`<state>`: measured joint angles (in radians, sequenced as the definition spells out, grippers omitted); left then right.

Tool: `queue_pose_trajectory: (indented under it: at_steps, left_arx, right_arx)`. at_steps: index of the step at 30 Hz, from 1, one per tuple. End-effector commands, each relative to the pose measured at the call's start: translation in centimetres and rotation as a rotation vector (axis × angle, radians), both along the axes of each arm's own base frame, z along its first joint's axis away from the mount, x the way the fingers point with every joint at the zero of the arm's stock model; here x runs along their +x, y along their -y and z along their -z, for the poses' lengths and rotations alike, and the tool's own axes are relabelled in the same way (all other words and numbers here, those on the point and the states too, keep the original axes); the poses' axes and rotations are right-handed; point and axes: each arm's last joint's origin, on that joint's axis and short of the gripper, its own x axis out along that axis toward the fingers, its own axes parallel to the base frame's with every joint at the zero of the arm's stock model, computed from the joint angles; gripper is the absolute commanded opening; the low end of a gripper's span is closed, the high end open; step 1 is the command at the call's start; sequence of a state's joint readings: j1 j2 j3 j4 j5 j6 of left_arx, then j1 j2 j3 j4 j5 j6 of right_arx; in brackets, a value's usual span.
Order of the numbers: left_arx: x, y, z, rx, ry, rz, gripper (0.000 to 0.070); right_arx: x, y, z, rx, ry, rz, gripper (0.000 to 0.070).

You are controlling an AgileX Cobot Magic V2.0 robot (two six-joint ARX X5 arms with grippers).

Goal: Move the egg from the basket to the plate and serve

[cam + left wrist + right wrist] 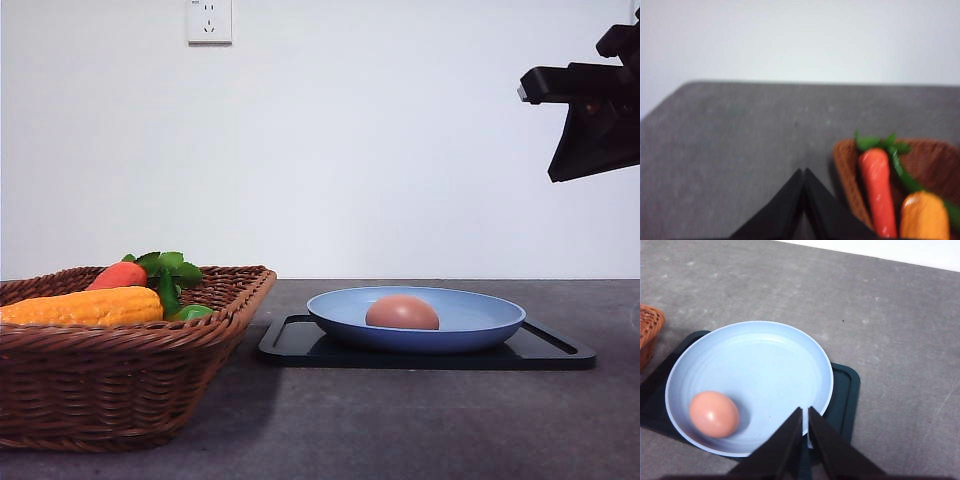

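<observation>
The egg (714, 414) lies in the light-blue plate (770, 360), off to one side of my right gripper (805, 417), whose jaws are pressed together above it; my left gripper (804, 175) is likewise closed, empty.

Brown egg (402, 312) lies in the light-blue plate (480, 320), right of the wicker basket (120, 390).

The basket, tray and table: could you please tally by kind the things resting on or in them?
Eggs: 1, the egg in the plate
Plates: 1
Trays: 1, the black tray
Baskets: 1, the basket
Carrots: 1, the carrot
Corn cobs: 1, the yellow corn
Peppers: 1, the green pepper
Total: 7
</observation>
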<state>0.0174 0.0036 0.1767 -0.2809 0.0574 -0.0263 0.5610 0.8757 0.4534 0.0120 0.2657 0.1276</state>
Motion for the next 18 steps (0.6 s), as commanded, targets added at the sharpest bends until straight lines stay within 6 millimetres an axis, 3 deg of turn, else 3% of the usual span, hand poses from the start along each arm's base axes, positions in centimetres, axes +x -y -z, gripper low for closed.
queue_pose_trajectory:
  at_steps: [1,10,18]
  left_arx:
    - [0.2,0.0,0.7,-0.013,-0.007,-0.003,0.0000]
    - [0.9,0.0,4.2,-0.103,-0.121,-0.018,0.0000]
    - [1.0,0.0,4.5,-0.148,-0.129,-0.026,0.0000]
  right_arx:
    - [0.1,-0.2,-0.3,0.008,0.013,-0.001,0.0000]
    - [0.1,-0.2,-0.3,0.008,0.013,-0.001,0.0000]
    - [0.1,-0.2,-0.3,0.008,0.013,0.000,0.0000]
